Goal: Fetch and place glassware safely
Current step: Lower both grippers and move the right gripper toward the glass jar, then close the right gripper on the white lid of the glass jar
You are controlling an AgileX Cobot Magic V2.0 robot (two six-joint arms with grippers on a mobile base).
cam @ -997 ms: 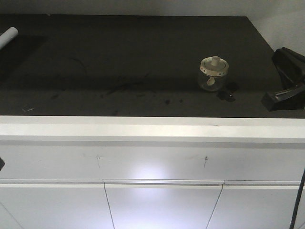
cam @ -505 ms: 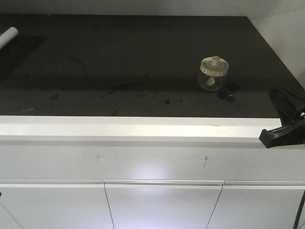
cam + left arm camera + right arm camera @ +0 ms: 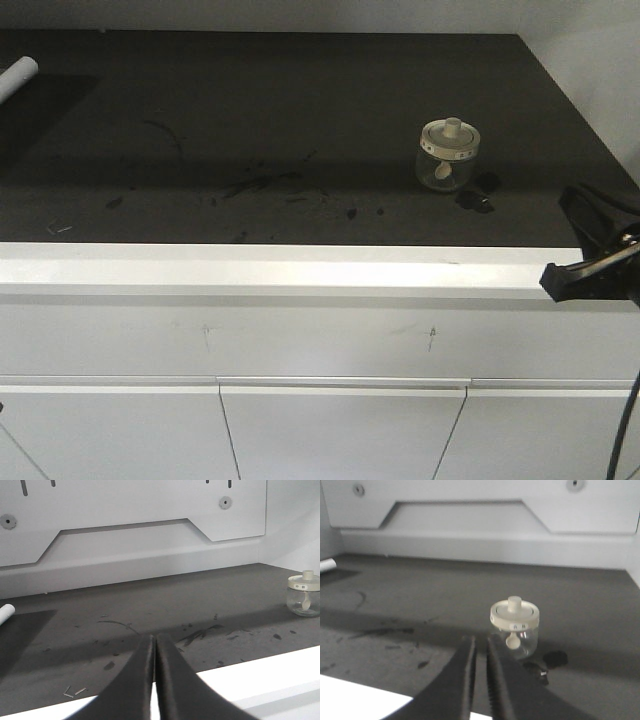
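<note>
Right end effector (image 3: 590, 262) lower, forward-pointing

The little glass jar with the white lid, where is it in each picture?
Front view: the glass jar stands right of the middle on the dark countertop.
Left wrist view: far right edge.
Right wrist view: middle, just beyond the right gripper.
Shared landmark: the white tube at far left.

Dim light is falling across the dark countertop (image 3: 300, 120); a broad shadow band is crossing its middle; glare is blooming on the white cabinet front (image 3: 320, 365); the wrist views are looking soft and grainy, with the near black fingers (image 3: 470, 680) blurring out of focus.
</note>
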